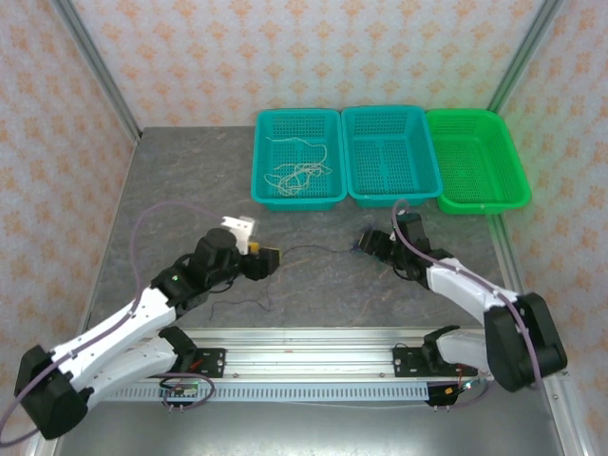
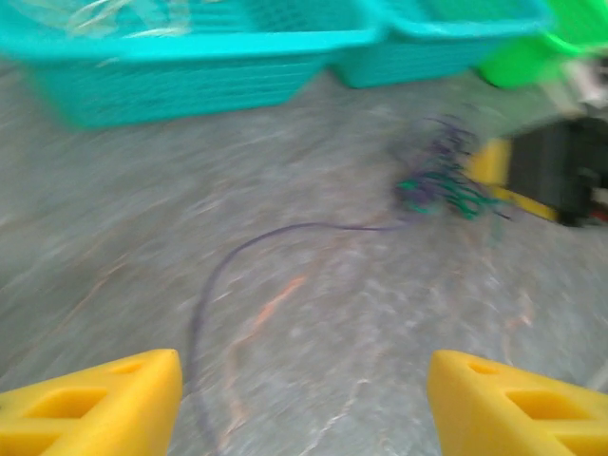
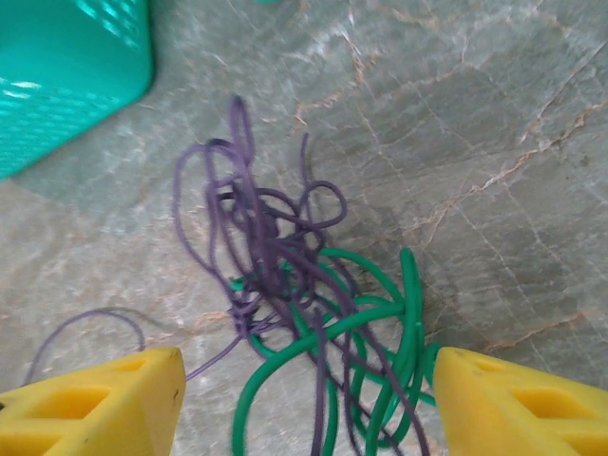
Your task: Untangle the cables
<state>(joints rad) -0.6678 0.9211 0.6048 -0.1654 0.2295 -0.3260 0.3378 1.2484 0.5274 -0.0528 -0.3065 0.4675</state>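
Where the purple and green cables [image 3: 304,323] are knotted together, they are seen lying on the grey marbled counter [image 3: 494,123]. They sit between the yellow fingers [image 3: 95,404] of the right claw [image 3: 304,404], whose jaws are spread apart and clamped on nothing. One thin purple strand [image 2: 313,226] is trailed from the knot across the counter toward the left claw [image 2: 304,404]. That claw is likewise held wide apart, and the strand passes beside one finger without being gripped. A loose bundle of whitish cables [image 1: 299,169] is laid in the left teal basket [image 1: 296,199]. A second teal basket [image 1: 391,198] and a green basket [image 1: 480,202] are set just beside it, in a row along the counter's far edge. Bare stone is left between the claws and the baskets. The counter is bounded by metal frame posts [image 1: 95,65], patterned walls [image 1: 313,47] and a slotted rail [image 1: 304,347] at the near edge.
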